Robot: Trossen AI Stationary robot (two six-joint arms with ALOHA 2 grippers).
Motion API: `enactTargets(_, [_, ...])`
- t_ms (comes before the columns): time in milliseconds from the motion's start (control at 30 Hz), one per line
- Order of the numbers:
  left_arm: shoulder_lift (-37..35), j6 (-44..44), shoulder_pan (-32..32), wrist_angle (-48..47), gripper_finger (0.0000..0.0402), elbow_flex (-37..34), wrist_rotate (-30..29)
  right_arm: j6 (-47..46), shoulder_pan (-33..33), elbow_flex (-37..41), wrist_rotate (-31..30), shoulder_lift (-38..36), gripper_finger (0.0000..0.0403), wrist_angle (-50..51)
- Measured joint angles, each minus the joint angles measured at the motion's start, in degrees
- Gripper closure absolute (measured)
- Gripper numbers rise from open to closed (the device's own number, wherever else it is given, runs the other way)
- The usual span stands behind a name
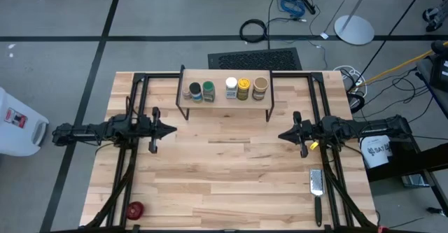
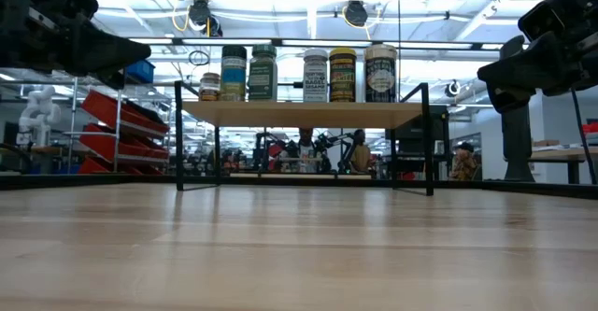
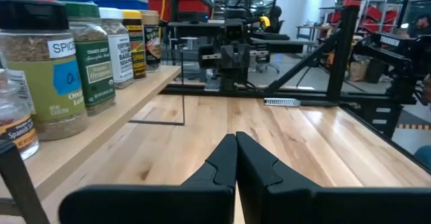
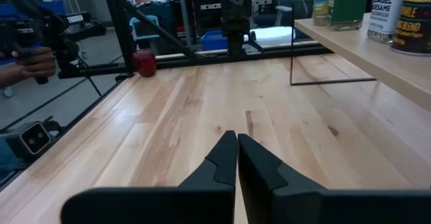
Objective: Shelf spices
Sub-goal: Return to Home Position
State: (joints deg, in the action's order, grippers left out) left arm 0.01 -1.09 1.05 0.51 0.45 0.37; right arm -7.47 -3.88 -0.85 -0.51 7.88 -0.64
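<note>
One shelf (image 1: 224,96) is sitting at the table's (image 1: 224,191) 12 o'clock edge. Six jars are standing upright in a row on its plank, none on the table. The low view is showing five tall ones and one short. From the 9 o'clock end they are the short jar (image 2: 210,87), dark-lidded jar (image 1: 194,91), green-lidded jar (image 1: 208,91), white-capped jar (image 1: 231,87), yellow jar (image 1: 243,88) and tan jar (image 1: 260,87). The first three are bunching close, then a gap, then the last three are sitting just beside each other.

There are two grippers. The left gripper (image 1: 171,129) is hovering at 9 o'clock, clenched with its fingers touching and gripping nothing. The right gripper (image 1: 281,135) is hovering at 3 o'clock, also clenched and empty. Both are pointing inward, well apart from the shelf.

One red round object (image 1: 134,208) is lying at 7 o'clock, and one grater (image 1: 316,184) at 5 o'clock.

Hard to make out:
- From above, the short jar is barely showing beside the dark-lidded one.
- In the left wrist view the short jar is getting cut off at the frame edge.
- In the right wrist view only the lower parts of four jars are showing, with no lids.
- One person's hand (image 4: 34,62) is showing in the right wrist view, holding something dark. The rest of the person is cut off.
</note>
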Motion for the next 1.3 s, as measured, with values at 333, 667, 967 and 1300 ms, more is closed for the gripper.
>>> enactTargets(333, [0.0, -0.02, 0.01, -0.02, 0.0396, -0.02, 0.69, 0.74, 0.0, -0.01, 0.48, 0.0, 0.0403, 0.15])
enactTargets(667, [0.02, -0.1, 0.01, -0.02, 0.0396, -0.02, 0.93, 1.51, 0.07, -0.03, -2.13, -2.3, 0.0403, -0.35])
enactTargets(967, [0.02, -0.15, -0.01, 0.0, 0.0396, -0.02, 0.98, 2.2, 0.07, -0.04, -2.17, -5.77, 0.0403, -0.4])
enactTargets(1300, [0.02, -0.27, -0.01, 0.02, 0.0396, -0.02, 0.98, 2.73, 0.04, -0.05, -2.17, -6.12, 0.0403, -0.32])
